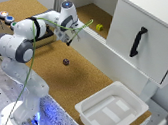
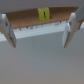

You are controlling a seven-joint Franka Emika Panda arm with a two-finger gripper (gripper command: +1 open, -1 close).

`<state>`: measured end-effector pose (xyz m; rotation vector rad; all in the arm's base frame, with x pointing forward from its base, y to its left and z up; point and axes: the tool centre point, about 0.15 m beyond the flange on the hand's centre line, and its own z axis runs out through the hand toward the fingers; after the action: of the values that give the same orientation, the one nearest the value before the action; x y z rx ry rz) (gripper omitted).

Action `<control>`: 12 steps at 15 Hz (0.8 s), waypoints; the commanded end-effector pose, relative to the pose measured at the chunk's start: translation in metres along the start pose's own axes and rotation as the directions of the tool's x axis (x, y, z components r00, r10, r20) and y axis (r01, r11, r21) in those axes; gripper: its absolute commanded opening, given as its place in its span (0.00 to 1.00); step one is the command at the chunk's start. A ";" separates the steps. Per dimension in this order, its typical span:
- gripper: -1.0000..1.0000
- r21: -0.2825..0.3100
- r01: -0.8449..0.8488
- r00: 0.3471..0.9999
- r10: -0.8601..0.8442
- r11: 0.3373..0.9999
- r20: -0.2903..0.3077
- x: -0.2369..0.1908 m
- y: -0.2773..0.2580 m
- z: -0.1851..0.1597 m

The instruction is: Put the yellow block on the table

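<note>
A: Where does the yellow block [image 1: 99, 27] sit?

B: On the cork floor of the open cabinet recess [image 1: 93, 13], behind a white ledge [image 1: 98, 48], near the cabinet door [image 1: 146, 40] with the black handle [image 1: 138, 41]. It is not on the table [image 1: 81, 80].

A: And the gripper [image 1: 70, 37]?

B: Empty, fingers [image 2: 7, 30] spread apart. In the wrist view the block [image 2: 43, 14] shows between them but beyond the ledge, so not within reach of a close.

A: Step in hand, as you judge it?

B: The approach for the pick. The block is tiny, so I would centre it between the fingertips before closing, and go in over the ledge, not into it.

A: Anything else near?

B: A dark reddish-purple block [image 1: 66, 61] on the table, well in front of the ledge; a white tray [image 1: 111, 111] further off, towards the exterior view's right. Set the yellow one down on bare cork, clear of both.
</note>
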<state>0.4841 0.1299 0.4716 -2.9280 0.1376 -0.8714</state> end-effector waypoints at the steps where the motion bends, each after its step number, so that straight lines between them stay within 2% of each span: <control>1: 1.00 -0.033 0.027 0.992 -0.023 0.999 0.124 0.102 0.007 0.011; 2: 1.00 -0.025 0.033 0.985 -0.029 0.999 0.168 0.113 0.013 0.021; 7: 1.00 -0.009 0.095 0.971 -0.090 0.995 0.220 0.149 0.030 0.055; 8: 1.00 0.001 0.115 0.969 -0.112 0.993 0.219 0.152 0.030 0.063; 12: 1.00 -0.027 0.207 0.962 -0.198 0.978 0.190 0.164 0.026 0.093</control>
<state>0.6155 0.0903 0.4886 -2.9691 -0.0415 -0.7792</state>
